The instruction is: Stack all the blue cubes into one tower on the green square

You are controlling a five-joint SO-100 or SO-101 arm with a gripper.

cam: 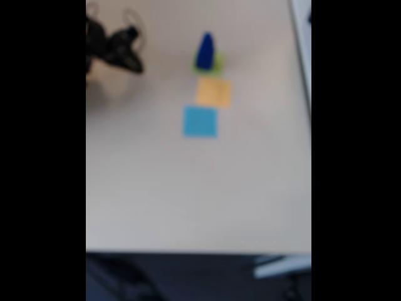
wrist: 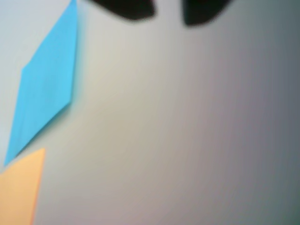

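One dark-blue tower (cam: 205,51) of stacked cubes stands in the upper middle of the fixed view, wide at the base and narrow at the top, on the pale lime-green paper square (cam: 216,63), of which I see just a little edge around it. The picture is too blurred for me to count the single cubes inside the tower, and I find no loose blue cube on the beige table (cam: 188,188).

My black pincer (wrist: 168,13) shows in the wrist view as two dark fingertips at the top edge, with a clear gap between them and nothing in it, so it is parted and holds nothing. In the fixed view my arm (cam: 113,47) is at the upper left, well apart from the tower.

I judge the stacking is done, so the step in hand is to keep away. To do it well, I should move slowly, stay on my side of the table and not swing toward the tower, because such a narrow pile may fall easily.

The count: one tower, one green square, one flat orange paper square (cam: 213,92) and one flat light-blue paper square (cam: 200,121), in a line down the frame.
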